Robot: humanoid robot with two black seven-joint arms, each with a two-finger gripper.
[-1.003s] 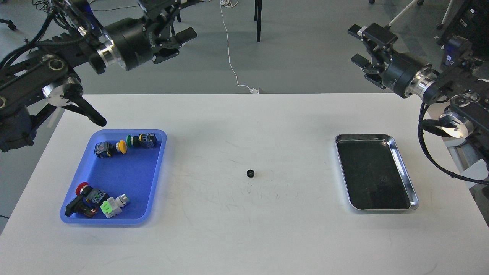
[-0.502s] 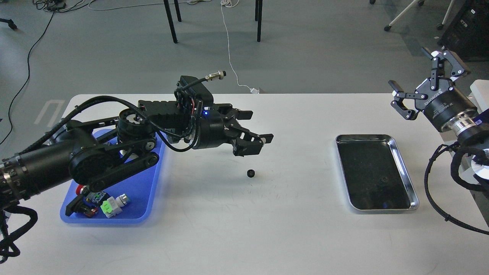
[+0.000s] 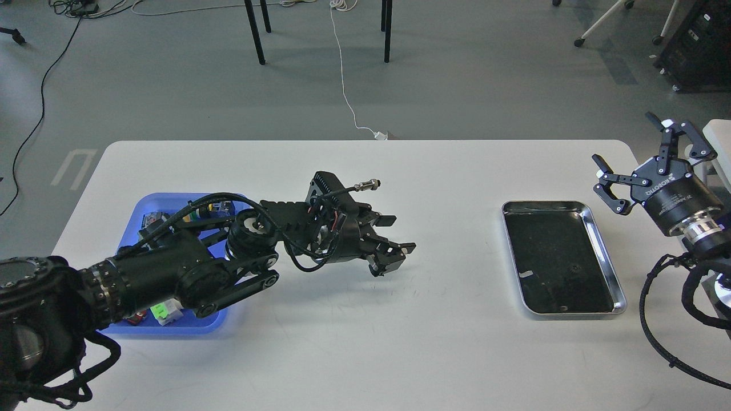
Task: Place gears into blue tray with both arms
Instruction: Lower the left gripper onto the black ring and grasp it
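- Your left gripper (image 3: 388, 258) sits low over the middle of the white table (image 3: 365, 342), its fingers (image 3: 406, 248) pointing right and down toward the surface
- You cannot see the gear here; the gripper head covers the patch of table beneath it, so the gear may be hidden under or between the fingers, but that is only a guess
- Whether those fingers are spread, closed, or clamped on the gear cannot be told from this angle
- Your right gripper (image 3: 639, 154) hangs off the table's right edge, beyond the steel tray (image 3: 605, 245), with its fingers clearly spread and nothing between them
- The blue tray (image 3: 132, 212) lies at the left of the table, largely hidden by your left arm (image 3: 188, 274); the push-button switches (image 3: 163, 311) show in the parts that peek out, and no gear is visible among them
- The steel tray shows a dark floor with faint marks too small to identify
- Judged from this, the task looks early: no gear can be seen in the blue tray, and the pick at the table's middle appears to be the step in hand
- What remains is securing the gear, carrying it left over the blue rim and releasing it inside; the right arm has no visible part in this yet
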